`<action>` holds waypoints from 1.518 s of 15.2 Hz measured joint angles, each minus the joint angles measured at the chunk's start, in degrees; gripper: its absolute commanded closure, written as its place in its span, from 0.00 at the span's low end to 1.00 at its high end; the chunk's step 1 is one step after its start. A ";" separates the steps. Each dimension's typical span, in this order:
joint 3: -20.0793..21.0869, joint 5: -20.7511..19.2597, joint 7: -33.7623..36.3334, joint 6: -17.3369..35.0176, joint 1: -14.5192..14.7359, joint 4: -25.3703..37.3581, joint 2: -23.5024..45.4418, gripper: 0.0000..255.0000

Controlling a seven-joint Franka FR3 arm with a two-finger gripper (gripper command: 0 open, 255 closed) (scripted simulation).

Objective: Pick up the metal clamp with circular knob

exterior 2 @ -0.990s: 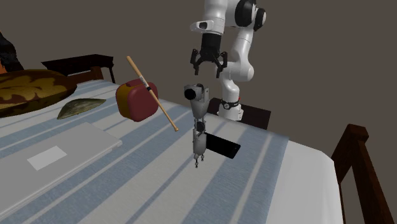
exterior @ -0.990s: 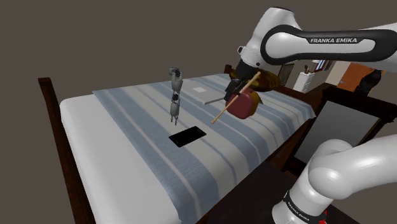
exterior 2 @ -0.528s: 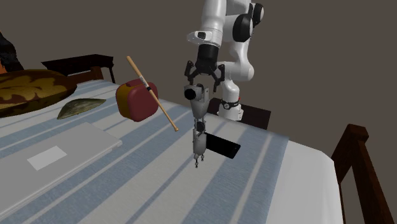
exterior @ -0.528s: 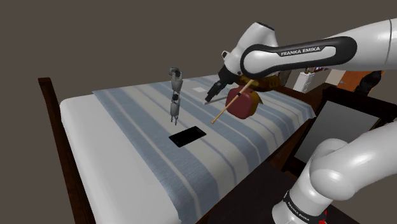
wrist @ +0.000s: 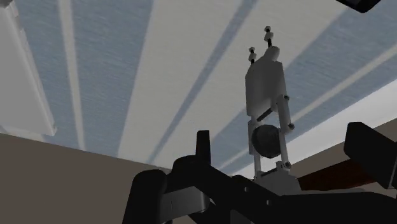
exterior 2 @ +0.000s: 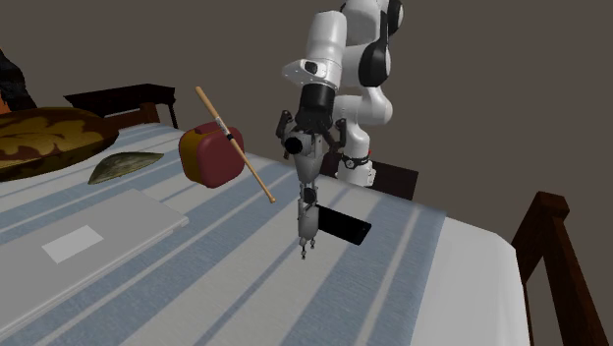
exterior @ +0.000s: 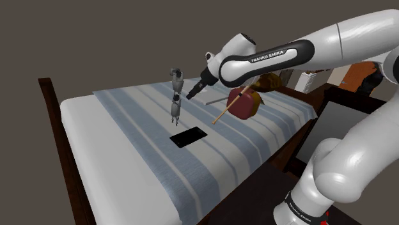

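Open gripper (exterior 2: 306,135) at the head of the upright clamp (exterior 2: 307,201) on the bed (exterior: 115,166).
The grey clamp (exterior: 176,97) stands on end on the striped cover, just beyond a flat black phone (exterior: 188,137); a red bag (exterior: 245,105) with a wooden stick (exterior: 225,111) lies further to the shoulder view's right. In the wrist view the two black fingers (wrist: 202,147) stand wide apart on either side of the clamp's (wrist: 268,108) round knob end, and neither touches it; the gripper (wrist: 283,145) holds nothing.
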 measured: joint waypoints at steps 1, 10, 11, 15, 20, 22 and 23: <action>-0.04 0.93 -1.20 2.47 0.91 0.96 2.15 0.00; -1.69 10.64 -12.60 13.33 5.67 5.18 11.82 0.00; -1.69 11.29 -13.13 13.98 5.86 4.99 12.26 0.00; -1.84 13.76 -15.38 15.66 6.41 4.33 13.26 1.00; -1.81 13.87 -15.46 15.77 6.45 4.34 13.28 1.00; -1.81 13.87 -15.46 15.76 6.45 4.34 13.28 1.00; -1.81 13.87 -15.46 15.75 6.45 4.35 13.28 1.00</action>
